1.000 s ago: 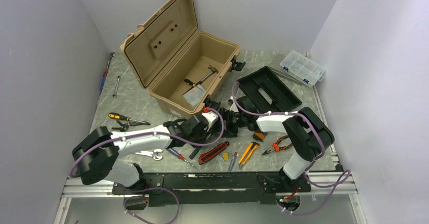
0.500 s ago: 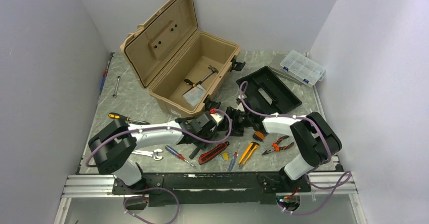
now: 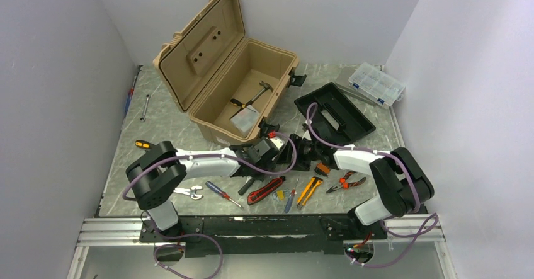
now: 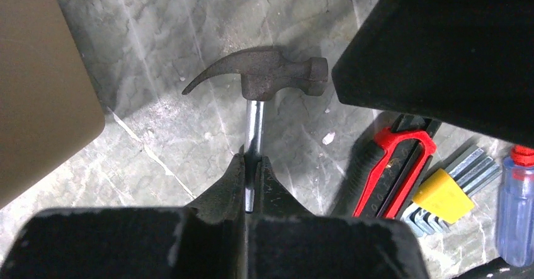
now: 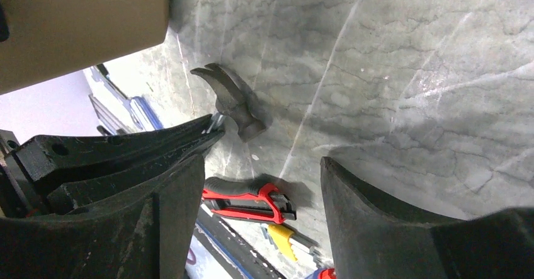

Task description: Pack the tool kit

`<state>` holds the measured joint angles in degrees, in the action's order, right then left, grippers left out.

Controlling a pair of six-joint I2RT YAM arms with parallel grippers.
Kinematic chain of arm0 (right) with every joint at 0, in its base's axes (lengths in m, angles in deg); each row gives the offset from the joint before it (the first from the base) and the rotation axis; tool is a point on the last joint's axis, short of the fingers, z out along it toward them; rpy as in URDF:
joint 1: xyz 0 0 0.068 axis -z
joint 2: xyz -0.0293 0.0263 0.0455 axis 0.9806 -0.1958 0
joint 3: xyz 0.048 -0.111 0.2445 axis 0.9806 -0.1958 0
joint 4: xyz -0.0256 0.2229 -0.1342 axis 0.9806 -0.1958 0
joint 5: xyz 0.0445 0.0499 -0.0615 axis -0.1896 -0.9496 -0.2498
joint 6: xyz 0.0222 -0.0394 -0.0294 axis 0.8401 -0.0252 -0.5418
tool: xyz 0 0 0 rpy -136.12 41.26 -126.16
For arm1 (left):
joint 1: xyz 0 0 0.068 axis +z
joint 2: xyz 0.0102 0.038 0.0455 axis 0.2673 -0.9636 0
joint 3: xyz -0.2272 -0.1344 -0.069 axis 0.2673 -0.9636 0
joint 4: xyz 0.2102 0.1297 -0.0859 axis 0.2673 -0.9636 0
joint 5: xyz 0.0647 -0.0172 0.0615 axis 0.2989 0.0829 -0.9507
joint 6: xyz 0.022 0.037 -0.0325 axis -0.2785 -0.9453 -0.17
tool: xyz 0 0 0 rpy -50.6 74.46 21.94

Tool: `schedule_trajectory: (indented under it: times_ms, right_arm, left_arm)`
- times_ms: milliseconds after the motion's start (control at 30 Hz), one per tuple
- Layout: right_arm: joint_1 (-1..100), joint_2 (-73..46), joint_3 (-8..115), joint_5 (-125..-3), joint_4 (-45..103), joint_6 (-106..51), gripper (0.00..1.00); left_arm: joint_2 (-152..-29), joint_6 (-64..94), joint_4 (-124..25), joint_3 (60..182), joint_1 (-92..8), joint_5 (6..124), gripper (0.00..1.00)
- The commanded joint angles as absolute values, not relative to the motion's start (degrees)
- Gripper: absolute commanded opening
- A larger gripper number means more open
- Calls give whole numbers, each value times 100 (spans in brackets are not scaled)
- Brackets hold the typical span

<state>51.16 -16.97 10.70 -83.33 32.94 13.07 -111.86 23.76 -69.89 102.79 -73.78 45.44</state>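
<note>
The tan toolbox stands open at the back, lid up, with a hammer and a clear plastic case inside. Its black insert tray lies on the table to its right. My left gripper is shut on the steel shaft of a claw hammer, just in front of the box; in the left wrist view the jaws pinch the shaft below the head. My right gripper is open and empty beside it. In the right wrist view the hammer head lies ahead of its fingers.
A red utility knife, yellow hex keys, a yellow knife, pliers, a screwdriver and a wrench lie along the near edge. A clear organiser case sits back right. A yellow-handled screwdriver lies left.
My left arm has stretched a little further right and forward and its gripper has closed on the hammer, at the toolbox's front. My right gripper has shifted a little right alongside it.
</note>
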Motion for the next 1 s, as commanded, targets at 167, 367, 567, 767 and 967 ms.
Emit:
schedule_trajectory:
  times_ms: [167,367,567,767,967]
  right_arm:
    - [5144,-1951,1128,-8877,3887,999,75]
    - [4927,-2609,1629,-9355,3983,821,76]
    - [4669,-2970,1706,-9517,4267,1146,74]
    - [4546,-3144,1582,-9776,4812,1530,64]
    - [4548,-3125,1532,-9911,5160,1781,17]
  left_arm:
    - [-10575,2492,-6073,9414,-7368,4371,0]
    - [-9710,2414,-5231,8765,-7362,4613,0]
    - [-9589,2362,-5035,8699,-7361,4655,0]
    - [-9497,2329,-4884,8643,-7367,4708,0]
    - [-9320,2311,-4584,8488,-7364,4956,0]
